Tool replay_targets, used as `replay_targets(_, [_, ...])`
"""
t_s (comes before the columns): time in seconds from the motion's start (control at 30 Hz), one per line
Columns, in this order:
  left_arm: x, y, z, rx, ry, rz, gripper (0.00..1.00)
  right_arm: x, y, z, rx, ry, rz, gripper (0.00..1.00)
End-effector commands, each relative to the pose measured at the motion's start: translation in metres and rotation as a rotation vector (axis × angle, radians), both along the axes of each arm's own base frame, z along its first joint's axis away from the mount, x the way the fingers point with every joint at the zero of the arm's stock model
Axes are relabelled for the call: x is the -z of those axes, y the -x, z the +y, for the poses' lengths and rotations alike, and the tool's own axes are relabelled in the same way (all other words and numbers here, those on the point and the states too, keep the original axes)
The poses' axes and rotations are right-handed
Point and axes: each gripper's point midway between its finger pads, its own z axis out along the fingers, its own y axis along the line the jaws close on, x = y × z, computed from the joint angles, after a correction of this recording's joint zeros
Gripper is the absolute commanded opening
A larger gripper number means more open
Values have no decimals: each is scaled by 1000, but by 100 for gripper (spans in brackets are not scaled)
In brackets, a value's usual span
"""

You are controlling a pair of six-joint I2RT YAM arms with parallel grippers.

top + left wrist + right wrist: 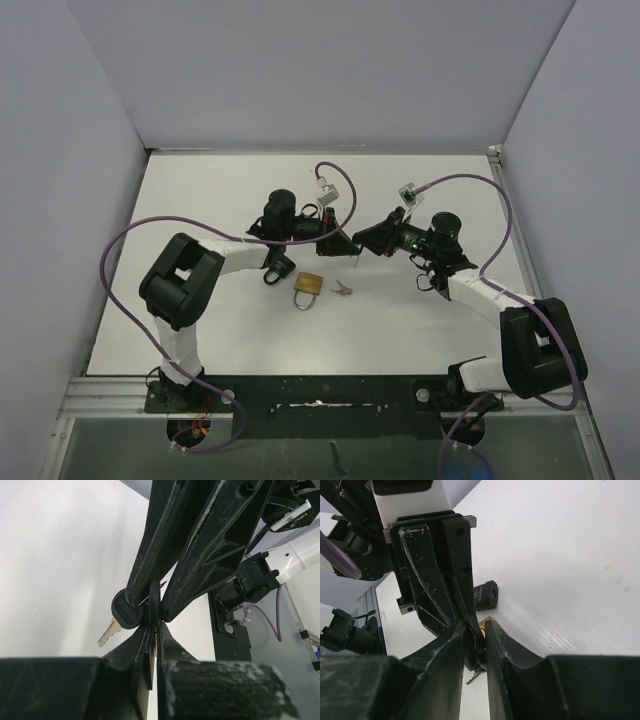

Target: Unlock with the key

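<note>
The two grippers meet tip to tip above the middle of the table. My left gripper (350, 248) (155, 630) is shut on the thin black head of a key (154, 602) (475, 643), seen edge-on; its blade (357, 262) hangs down. My right gripper (362, 246) (476, 630) faces it with jaws slightly apart around the same head, a gap showing on one side. The brass padlock (308, 287) (486, 620) lies flat on the table just below and left of the grippers. A second key (343, 290) (122, 616) lies beside the padlock.
A black cylinder (486, 595) rests on the table near the padlock, by the left arm. Purple cables (470, 180) loop over both arms. Grey walls (100, 120) close in the white table (220, 340) on three sides. A metal rail (320, 385) runs along the near edge.
</note>
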Motion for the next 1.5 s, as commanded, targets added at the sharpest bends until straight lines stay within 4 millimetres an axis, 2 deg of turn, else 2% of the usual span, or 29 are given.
replay_targets(0.0, [-33, 3, -9, 63, 93, -112, 0, -8, -6, 4, -16, -10, -31, 21])
replay_targets(0.17, [-32, 3, -8, 56, 90, -111, 0, -10, -6, 4, -15, -12, -36, 0])
replay_targets(0.27, [-29, 1, -8, 34, 81, -105, 1, -10, -6, 3, -11, -13, -38, 0])
replay_targets(0.3, [-27, -1, -8, 20, 76, -103, 13, -10, -7, 2, -6, -12, -39, 0])
replay_targets(0.37, [-25, -4, -6, -10, 68, -105, 23, -12, -6, 1, 5, -12, -45, 0])
replay_targets(0.47, [-21, -10, 0, -73, 56, -104, 48, -13, -9, -5, 51, 1, -50, 0])
replay_targets(0.53, [-18, -13, 7, -112, 47, -105, 72, -13, -12, -11, 90, 16, -54, 0])
replay_targets(0.57, [-17, -14, 11, -134, 40, -105, 80, -14, -13, -15, 117, 25, -58, 0])
replay_targets(0.63, [-13, -17, 20, -185, 26, -108, 95, -14, -15, -22, 164, 39, -62, 0])
replay_targets(0.67, [-10, -21, 26, -227, 14, -103, 97, -16, -16, -25, 186, 44, -70, 0])
replay_targets(0.9, [4, -43, 72, -533, -31, -110, 98, -18, -16, -37, 257, 55, -108, 0])
replay_targets(1.13, [-4, -51, 112, -779, -18, -191, 98, -23, -17, -54, 399, -81, -173, 0])
replay_targets(1.37, [2, -47, 135, -878, -73, -243, 98, -24, -22, -51, 399, -76, -158, 0])
replay_targets(1.47, [12, -49, 145, -934, -138, -241, 97, -23, -24, -51, 404, -71, -156, 0])
